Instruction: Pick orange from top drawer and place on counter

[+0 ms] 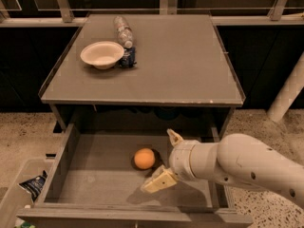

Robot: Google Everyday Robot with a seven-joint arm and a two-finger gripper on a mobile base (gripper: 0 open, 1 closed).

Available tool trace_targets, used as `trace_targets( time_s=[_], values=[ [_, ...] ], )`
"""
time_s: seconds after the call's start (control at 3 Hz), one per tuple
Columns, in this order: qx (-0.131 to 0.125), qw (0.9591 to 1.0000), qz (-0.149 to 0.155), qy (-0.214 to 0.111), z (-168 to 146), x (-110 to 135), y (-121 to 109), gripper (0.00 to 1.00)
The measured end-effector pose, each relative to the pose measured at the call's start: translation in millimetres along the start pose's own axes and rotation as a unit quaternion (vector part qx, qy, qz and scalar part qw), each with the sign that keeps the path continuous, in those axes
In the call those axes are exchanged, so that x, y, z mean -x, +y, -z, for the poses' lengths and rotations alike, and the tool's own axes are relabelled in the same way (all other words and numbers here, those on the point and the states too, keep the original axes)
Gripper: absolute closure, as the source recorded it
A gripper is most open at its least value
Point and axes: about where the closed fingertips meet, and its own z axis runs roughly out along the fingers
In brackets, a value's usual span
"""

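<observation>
Gripper (pixel 160 160) is hovering in drawer (pixel 61 165), fingers (pixel 159 181) spread wide, just right of orange (pixel 144 158). Advise advancing left until fruit is sitting centred between fingers before closing.

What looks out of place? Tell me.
The bottle lies on its side on the counter, beside the bowl. Nothing else stands out. The gripper hangs in the drawer, near the orange.
</observation>
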Motion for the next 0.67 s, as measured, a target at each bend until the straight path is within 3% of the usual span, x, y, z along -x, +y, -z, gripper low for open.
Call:
trace_targets(
  time_s=[0.33,0.67],
  values=[
    [-0.047,0.9976,-0.032,0.040,-3.6,-43.4,-39.7,0.00],
    [-0.102,0.9910,-0.011,0.086,-2.5,-66.2,-78.5,0.00]
  ],
)
